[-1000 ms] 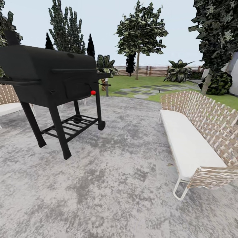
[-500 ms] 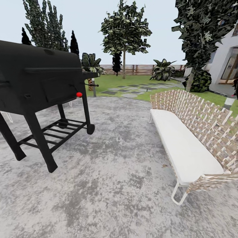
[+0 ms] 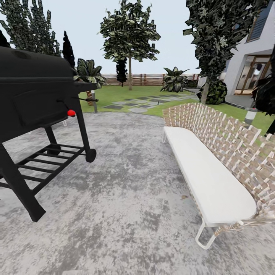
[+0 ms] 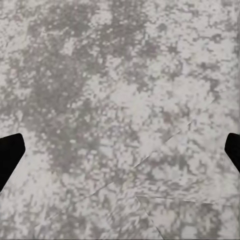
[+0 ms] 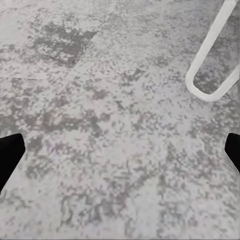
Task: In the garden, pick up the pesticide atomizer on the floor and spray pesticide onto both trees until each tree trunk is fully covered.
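The garden lawn lies beyond the grey paving, ringed by a brown slat fence. Two trees with bare pale trunks stand there: one far off in the middle, one nearer at the right. The pesticide atomizer is out of view. My left gripper hangs open over mottled grey paving, its black fingertips far apart at the picture's edges. My right gripper is open too, over the same paving, with nothing between its fingers.
A black barbecue grill on legs stands close at the left. A white wicker bench runs along the right; its white leg loop is near my right gripper. Stepping stones cross the lawn. A house stands far right.
The whole head view has swung to the right: the grill slid toward the left edge, the bench looks nearer, and the house came into sight. Nothing in the scene itself moved.
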{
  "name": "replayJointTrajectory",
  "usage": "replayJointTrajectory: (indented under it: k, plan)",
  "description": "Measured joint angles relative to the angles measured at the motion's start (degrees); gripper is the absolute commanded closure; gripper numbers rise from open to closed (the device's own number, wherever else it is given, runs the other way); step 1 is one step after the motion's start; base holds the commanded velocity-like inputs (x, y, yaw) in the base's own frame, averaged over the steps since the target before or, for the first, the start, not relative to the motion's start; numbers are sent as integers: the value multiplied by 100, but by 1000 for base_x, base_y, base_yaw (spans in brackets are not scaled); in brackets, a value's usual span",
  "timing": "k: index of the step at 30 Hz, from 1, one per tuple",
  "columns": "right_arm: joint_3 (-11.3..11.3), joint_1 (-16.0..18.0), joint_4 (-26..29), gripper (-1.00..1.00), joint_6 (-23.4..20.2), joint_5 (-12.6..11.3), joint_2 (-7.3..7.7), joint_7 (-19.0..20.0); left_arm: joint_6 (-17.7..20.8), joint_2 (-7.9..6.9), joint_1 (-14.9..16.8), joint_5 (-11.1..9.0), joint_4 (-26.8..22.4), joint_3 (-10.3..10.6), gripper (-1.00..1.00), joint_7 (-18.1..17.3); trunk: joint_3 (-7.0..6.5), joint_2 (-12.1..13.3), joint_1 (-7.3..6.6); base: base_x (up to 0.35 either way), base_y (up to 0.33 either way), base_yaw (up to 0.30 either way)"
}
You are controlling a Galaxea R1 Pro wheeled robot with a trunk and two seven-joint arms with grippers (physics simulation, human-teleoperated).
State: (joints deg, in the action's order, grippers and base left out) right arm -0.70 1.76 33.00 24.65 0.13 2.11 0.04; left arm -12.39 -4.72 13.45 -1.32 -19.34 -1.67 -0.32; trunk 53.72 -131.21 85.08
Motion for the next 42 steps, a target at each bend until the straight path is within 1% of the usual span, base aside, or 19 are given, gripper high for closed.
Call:
replayJointTrajectory:
  k: [8, 23, 42]
  plan:
    - [6, 0, -12, -100, 4, 4, -8, -21, 0, 0, 0, 0, 0, 0, -100, 7, 1, 0, 0, 336, 26, -4]
    - [0, 0, -8, -100, 4, 3, -9, -22, 0, 0, 0, 0, -6, 0, -100, 14, 1, 0, 0, 296, 175, 0]
    - [4, 0, -3, -100, 13, 4, -9, -15, 0, -3, 0, 1, -1, -5, -100, 22, 1, 0, 0, 335, 9, 0]
